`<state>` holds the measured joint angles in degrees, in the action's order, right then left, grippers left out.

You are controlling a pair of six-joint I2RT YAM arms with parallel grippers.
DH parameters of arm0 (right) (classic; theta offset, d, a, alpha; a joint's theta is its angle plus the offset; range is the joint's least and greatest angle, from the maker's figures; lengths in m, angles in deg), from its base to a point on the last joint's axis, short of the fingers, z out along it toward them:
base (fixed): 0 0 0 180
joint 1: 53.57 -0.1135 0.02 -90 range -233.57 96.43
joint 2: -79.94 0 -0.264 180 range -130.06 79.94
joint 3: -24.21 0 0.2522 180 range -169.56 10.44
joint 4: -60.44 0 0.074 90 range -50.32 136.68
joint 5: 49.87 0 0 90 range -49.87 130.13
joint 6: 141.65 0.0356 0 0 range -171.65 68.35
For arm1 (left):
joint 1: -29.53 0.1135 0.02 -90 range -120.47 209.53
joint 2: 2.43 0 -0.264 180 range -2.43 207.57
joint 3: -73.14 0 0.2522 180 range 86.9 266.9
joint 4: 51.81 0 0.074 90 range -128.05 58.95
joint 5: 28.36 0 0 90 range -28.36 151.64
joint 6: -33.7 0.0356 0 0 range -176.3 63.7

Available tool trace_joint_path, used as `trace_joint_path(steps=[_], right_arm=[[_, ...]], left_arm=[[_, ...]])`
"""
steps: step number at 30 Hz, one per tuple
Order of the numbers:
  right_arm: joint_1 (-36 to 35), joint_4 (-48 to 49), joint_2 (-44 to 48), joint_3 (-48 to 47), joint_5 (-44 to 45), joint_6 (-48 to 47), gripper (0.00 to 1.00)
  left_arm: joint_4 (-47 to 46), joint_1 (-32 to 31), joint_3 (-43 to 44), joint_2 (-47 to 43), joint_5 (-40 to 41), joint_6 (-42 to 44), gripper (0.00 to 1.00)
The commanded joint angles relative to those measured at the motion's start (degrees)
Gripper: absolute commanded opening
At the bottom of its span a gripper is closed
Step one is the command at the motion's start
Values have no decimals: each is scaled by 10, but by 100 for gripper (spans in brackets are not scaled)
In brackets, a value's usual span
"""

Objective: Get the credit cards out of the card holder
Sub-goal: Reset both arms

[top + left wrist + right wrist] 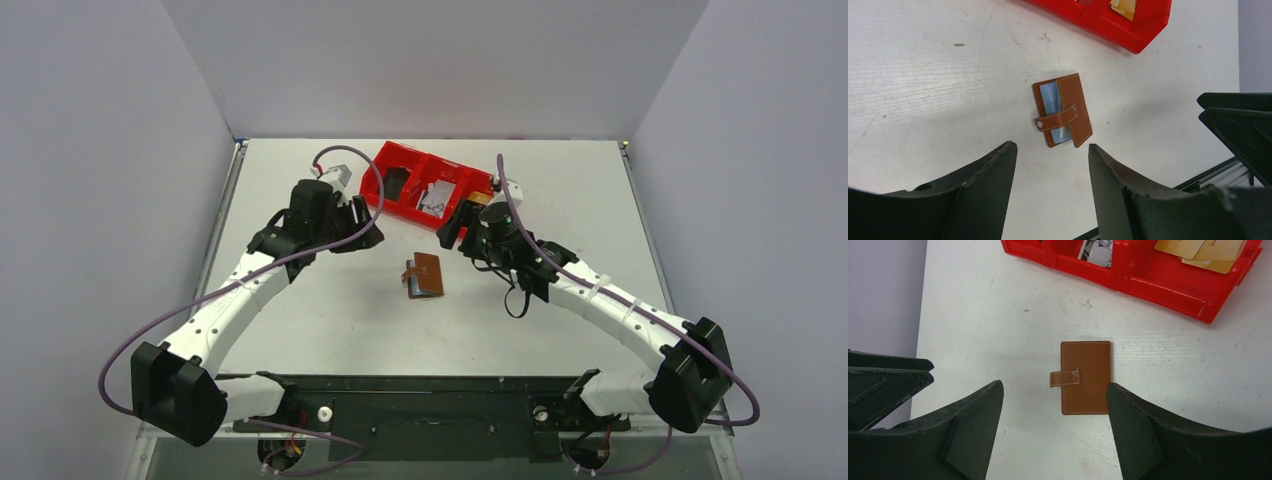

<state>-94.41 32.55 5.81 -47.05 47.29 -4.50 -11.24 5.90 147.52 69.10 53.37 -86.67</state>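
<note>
The brown leather card holder (424, 274) lies on the white table between my two grippers. In the left wrist view it (1070, 107) is slightly ajar, its strap unsnapped, with a light blue credit card (1049, 96) showing inside. In the right wrist view it (1086, 377) shows only its brown cover and strap. My left gripper (370, 235) (1051, 146) is open and empty, above and left of the holder. My right gripper (452, 228) (1054, 385) is open and empty, above and right of it. Neither touches it.
A red three-compartment tray (405, 157) (1128, 37) (1168, 287) stands behind the holder. It holds tan-gold cards (1198, 249) in one end compartment, a printed card (1096, 250) in the middle and a dark item (396, 181). Grey walls enclose the table.
</note>
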Motion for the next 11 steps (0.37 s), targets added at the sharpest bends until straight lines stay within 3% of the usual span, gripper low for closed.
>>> trace_joint_path(steps=[1,11], right_arm=[[4,27,20,5,16,-5,71],[4,26,25,10,17,-4,71]], left_arm=[[-22,-1,11,-16,7,5,53],[-19,2,6,-20,11,5,53]])
